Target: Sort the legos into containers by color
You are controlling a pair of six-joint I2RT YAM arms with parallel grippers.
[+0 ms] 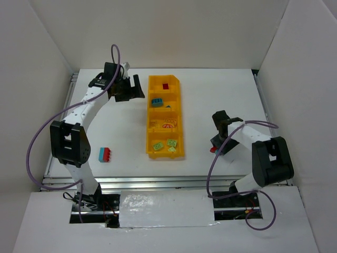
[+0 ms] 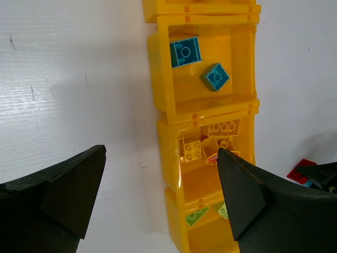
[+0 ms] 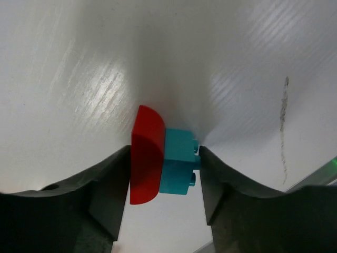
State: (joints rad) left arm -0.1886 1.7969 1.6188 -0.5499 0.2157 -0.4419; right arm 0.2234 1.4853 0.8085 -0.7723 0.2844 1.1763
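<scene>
At three o'clock from the bin (image 1: pixel 148 121), right pincer (image 3: pixel 164 158) grips red-and-teal bricks (image 3: pixel 148 153); left pincer (image 2: pixel 160 151) gapes; we count another pair (image 1: pixel 105 154) unsorted at eight.

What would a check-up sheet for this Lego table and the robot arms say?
Surface: white table, few dark scuffs.
Job's things: yellow bin holds red brick, teal bricks, yellow bricks, green bricks in separate compartments; loose red-and-teal pair at left.
Clutter: nothing seen.
Grippers: left gripper open, empty, by the bin's far end; right gripper closed on pair of red and teal bricks.
Cables: left purple cable and right purple cable hang in loops.
Surroundings: white walls on three sides.
</scene>
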